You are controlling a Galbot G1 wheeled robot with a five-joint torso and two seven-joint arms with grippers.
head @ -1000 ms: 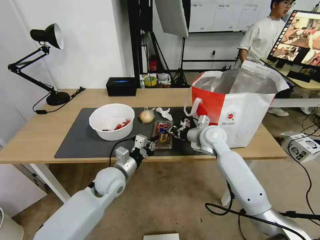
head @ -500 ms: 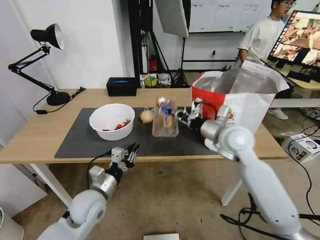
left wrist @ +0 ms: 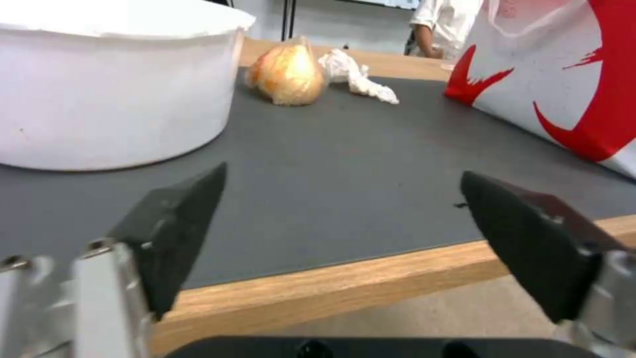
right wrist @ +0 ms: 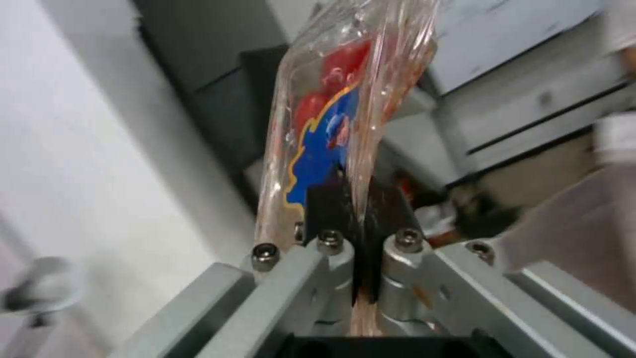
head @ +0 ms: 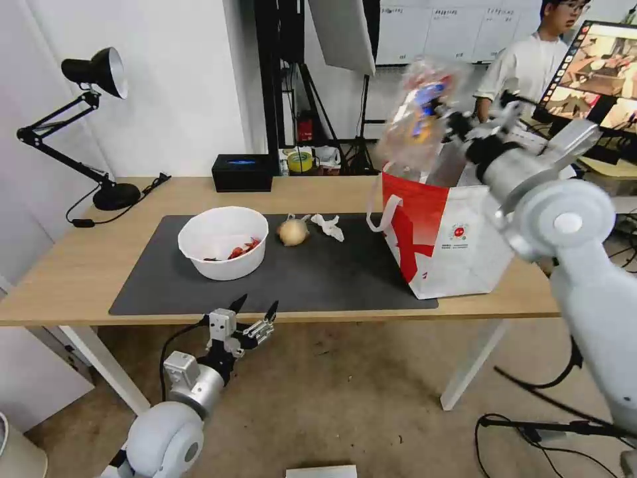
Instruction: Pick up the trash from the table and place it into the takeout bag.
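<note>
Fingers of the right gripper (head: pixel 448 118) are clenched on the thin film of the clear plastic package (head: pixel 419 109), which hangs in the air above the open top of the takeout bag (head: pixel 458 226). Red food bits show inside the blue-labelled package. On the dark grey mat (head: pixel 318 275) of the table (head: pixel 66 265) lie the white bowl (head: pixel 223 241), the onion-like ball (head: pixel 292 232) and the crumpled tissue (head: pixel 328 226). Below the table's front edge, the left gripper (head: pixel 254 311) has its fingers spread apart, grasping nothing
</note>
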